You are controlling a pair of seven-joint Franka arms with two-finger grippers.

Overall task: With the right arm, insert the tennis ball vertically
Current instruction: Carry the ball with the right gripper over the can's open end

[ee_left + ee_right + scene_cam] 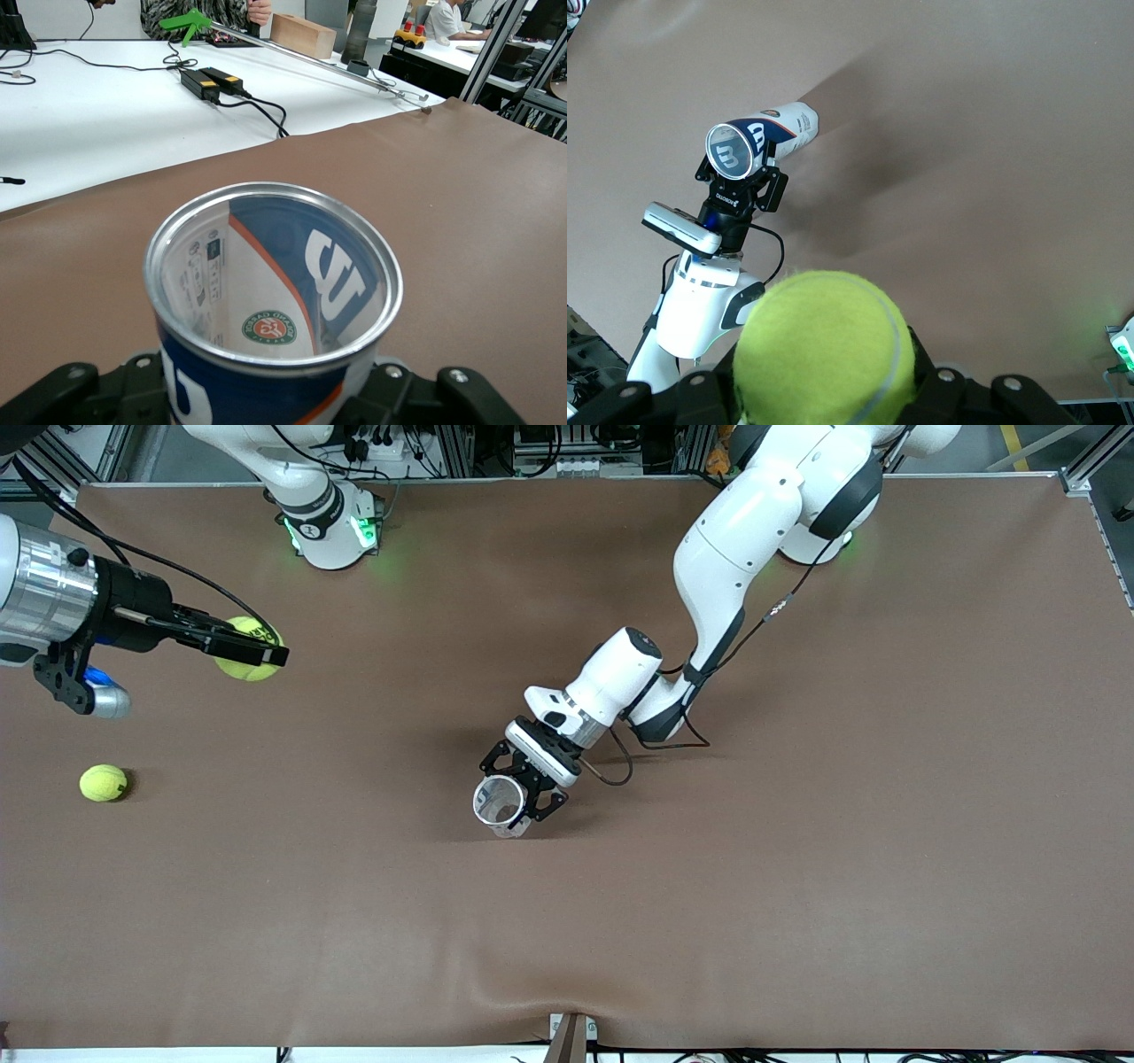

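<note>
With our right gripper (252, 651) clamped on a tennis ball (251, 650) well apart from the tilted, seemingly empty tennis-ball can (500, 804) that our left gripper (523, 784) clamps mid-table, carrying and dropping it in remain.

- The counter (797, 886) is plain brown.
- The tennis ball (249, 650) in the black right claw (257, 652) is yellow-green with a pale seam.
- A second tennis ball (104, 783) near the counter's edge at the right arm's end is the same yellow-green.
- The can (266, 301) in the black left claw (523, 797) is clear with a silver rim, its label white and navy with an orange stripe and a green-ringed orange emblem.
</note>
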